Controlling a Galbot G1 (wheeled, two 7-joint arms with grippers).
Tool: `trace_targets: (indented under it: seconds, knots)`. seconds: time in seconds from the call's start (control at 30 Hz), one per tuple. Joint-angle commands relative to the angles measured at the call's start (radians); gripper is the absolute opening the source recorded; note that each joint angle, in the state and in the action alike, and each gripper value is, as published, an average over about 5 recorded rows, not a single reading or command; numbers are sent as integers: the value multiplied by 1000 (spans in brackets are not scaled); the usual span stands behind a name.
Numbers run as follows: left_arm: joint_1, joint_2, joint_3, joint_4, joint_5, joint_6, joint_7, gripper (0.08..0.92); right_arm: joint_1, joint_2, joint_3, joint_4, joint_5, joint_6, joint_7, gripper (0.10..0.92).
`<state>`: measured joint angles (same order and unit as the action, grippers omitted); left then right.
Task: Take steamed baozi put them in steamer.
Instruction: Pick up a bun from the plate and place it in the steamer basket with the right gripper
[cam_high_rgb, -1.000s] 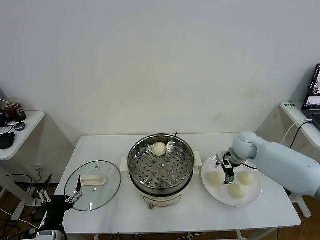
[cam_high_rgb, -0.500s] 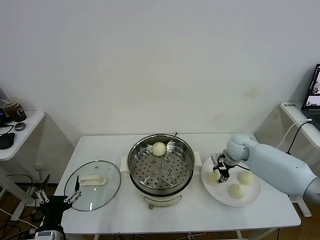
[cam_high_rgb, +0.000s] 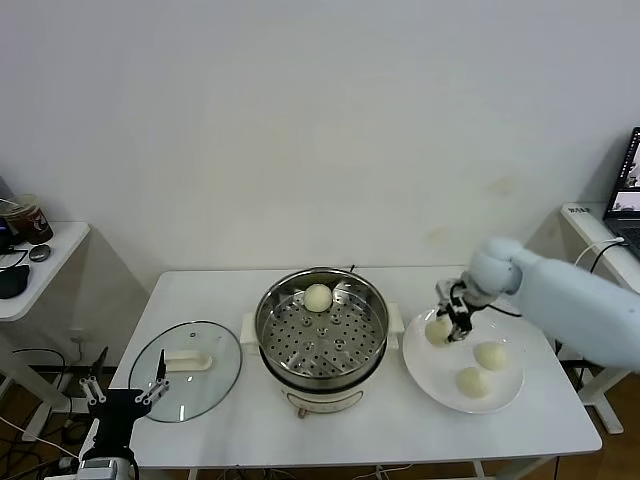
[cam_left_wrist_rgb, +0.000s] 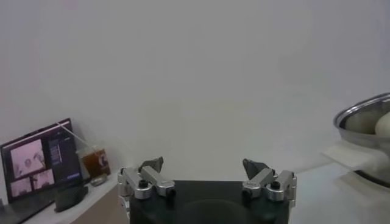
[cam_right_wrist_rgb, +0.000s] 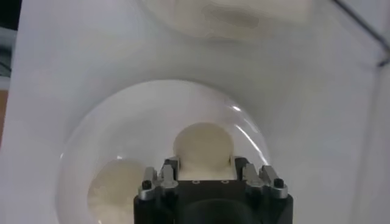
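My right gripper (cam_high_rgb: 450, 320) is shut on a cream-white steamed baozi (cam_high_rgb: 438, 330) and holds it a little above the left part of the white plate (cam_high_rgb: 418, 366). In the right wrist view the baozi (cam_right_wrist_rgb: 203, 145) sits between the fingers of the right gripper (cam_right_wrist_rgb: 204, 163). Two more baozi (cam_high_rgb: 490, 355) (cam_high_rgb: 472, 381) lie on the plate. One baozi (cam_high_rgb: 318, 297) lies at the back of the steel steamer (cam_high_rgb: 322, 355) in the table's middle. My left gripper (cam_high_rgb: 126, 393) is open and empty, held high off the table's front left corner; it also shows in the left wrist view (cam_left_wrist_rgb: 207, 176).
The glass lid (cam_high_rgb: 186, 368) with a white handle lies flat left of the steamer. A side desk (cam_high_rgb: 30, 270) with a cup stands far left. A laptop (cam_high_rgb: 628, 195) stands on a shelf at far right. In the right wrist view another baozi (cam_right_wrist_rgb: 113, 190) lies on the plate (cam_right_wrist_rgb: 79, 146).
My right gripper has closed on the left baozi of the plate and raised it off the plate. The left arm has hardly moved.
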<state>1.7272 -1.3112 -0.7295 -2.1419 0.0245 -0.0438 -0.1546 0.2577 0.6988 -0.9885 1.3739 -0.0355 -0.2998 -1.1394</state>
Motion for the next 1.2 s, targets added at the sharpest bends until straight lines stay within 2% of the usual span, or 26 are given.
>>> trace_targets:
  seconds: [0.03, 0.27, 0.5, 0.8, 1.2]
  knots:
    - [-29, 9, 17, 16, -7, -1, 0, 823, 488, -29, -243, 153, 274, -150, 29, 551]
    - [-38, 28, 15, 27, -16, -7, 0, 823, 701, 153, -396, 256, 513, -290, 108, 560]
    - [-40, 21, 21, 33, -8, -13, 1, 823, 598, 394, -422, 241, 649, -413, 204, 560]
    - [-35, 18, 3, 46, 10, -26, -2, 823, 389, 617, -372, 41, 643, -428, 237, 560]
    - [-41, 18, -6, 74, 20, -35, -3, 823, 271, 752, -350, -119, 606, -428, 250, 560]
